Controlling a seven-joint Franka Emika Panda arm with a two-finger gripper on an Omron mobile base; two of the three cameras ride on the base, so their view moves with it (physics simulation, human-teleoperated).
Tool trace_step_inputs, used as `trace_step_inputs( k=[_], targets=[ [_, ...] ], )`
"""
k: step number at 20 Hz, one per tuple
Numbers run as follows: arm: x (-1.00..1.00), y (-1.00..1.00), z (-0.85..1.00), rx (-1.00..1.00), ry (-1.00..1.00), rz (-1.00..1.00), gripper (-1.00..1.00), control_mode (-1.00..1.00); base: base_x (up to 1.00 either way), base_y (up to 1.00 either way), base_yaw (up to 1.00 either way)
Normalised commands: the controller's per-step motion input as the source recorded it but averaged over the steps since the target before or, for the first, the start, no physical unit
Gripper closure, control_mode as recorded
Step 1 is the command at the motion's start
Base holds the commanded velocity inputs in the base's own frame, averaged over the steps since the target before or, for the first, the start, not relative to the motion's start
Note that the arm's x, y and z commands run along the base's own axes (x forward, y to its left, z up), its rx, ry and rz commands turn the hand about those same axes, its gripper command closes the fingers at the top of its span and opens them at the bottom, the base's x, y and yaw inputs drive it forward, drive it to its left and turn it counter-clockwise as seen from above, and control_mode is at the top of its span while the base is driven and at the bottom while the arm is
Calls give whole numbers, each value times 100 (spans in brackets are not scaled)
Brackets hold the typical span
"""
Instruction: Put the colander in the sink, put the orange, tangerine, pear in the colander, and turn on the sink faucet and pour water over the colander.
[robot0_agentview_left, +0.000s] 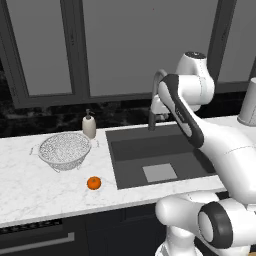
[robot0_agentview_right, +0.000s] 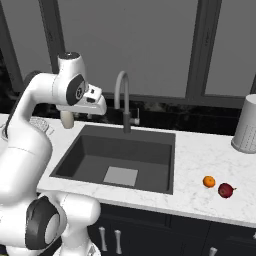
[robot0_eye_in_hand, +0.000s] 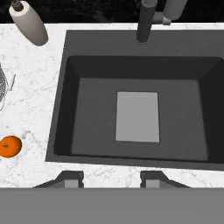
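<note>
The sink (robot0_agentview_left: 150, 150) is set into the white marble table (robot0_agentview_left: 30, 190); its dark basin holds nothing but the lighter grey square at its bottom. The faucet (robot0_agentview_right: 122, 100) stands upright at the middle of the sink's back edge, its arched spout reaching over the basin, with no water to be seen.

The colander (robot0_agentview_left: 64, 150) sits on the table to the left of the sink, apart from its rim, and nothing can be seen inside its mesh bowl. Just behind it, near the sink's back left corner, stands a soap bottle (robot0_agentview_left: 89, 125). One orange fruit (robot0_agentview_left: 94, 183) lies on the table in front of the colander, between it and the sink's front left corner, touching neither.

On the right side of the sink, well away from the colander, a second orange fruit (robot0_agentview_right: 209, 181) and the pear (robot0_agentview_right: 225, 190) lie just beside each other near the table's front edge. Which of the two orange fruits is the orange and which the tangerine cannot be told. A grey perforated canister (robot0_agentview_right: 246, 125) stands at the back right of the table; its contents are hidden.

The tool (robot0_eye_in_hand: 111, 177) hangs above the sink's front edge, looking down into the basin, its fingers spread apart with nothing between them
</note>
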Motion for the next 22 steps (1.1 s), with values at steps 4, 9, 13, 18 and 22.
trace_step_inputs(
  k=[4,9,13,18,22],
  targets=[
    [-67,29,-2,0,-10,8,-100,-100,0,0,0],
    [-80,67,-23,-1,-1,11,-100,-100,0,0,0],
    [-7,74,-8,0,3,1,-100,-100,0,0,0],
    [3,65,0,0,0,-2,-100,-100,0,0,0],
    [27,69,-10,1,2,-5,-100,-100,0,0,0]
  ],
)
